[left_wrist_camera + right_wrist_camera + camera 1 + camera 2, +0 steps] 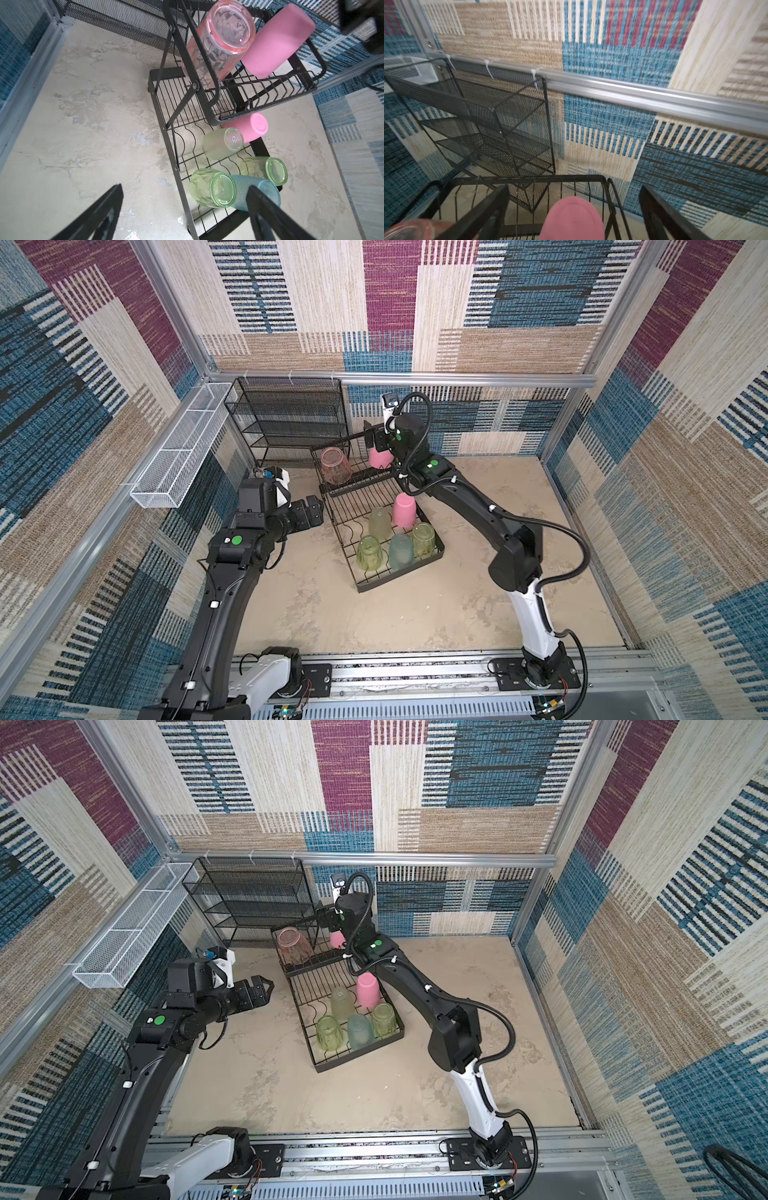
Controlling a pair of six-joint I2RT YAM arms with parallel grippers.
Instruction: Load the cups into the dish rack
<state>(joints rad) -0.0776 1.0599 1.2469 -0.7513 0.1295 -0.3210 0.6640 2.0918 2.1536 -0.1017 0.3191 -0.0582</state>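
The black two-tier dish rack (pixel 399 570) (pixel 153 83) stands mid-table. Its upper basket holds a translucent reddish-pink cup (pixel 336 466) (pixel 224 37) and a solid pink cup (pixel 380 458) (pixel 572 218). On the lower tier a pink cup (pixel 404 510), three yellow-green cups (pixel 368 552) and a teal cup (pixel 401 551) stand upside down. My right gripper (pixel 372 438) (pixel 574 187) hangs open over the upper pink cup, its fingers on either side without touching. My left gripper (pixel 311 510) (pixel 185 187) is open and empty, just left of the rack.
A black fine-mesh shelf unit (pixel 291 418) stands against the back wall behind the rack. A long white mesh trough (pixel 183 448) hangs on the left wall. An aluminium rail (pixel 633 93) runs along the back wall close to my right gripper.
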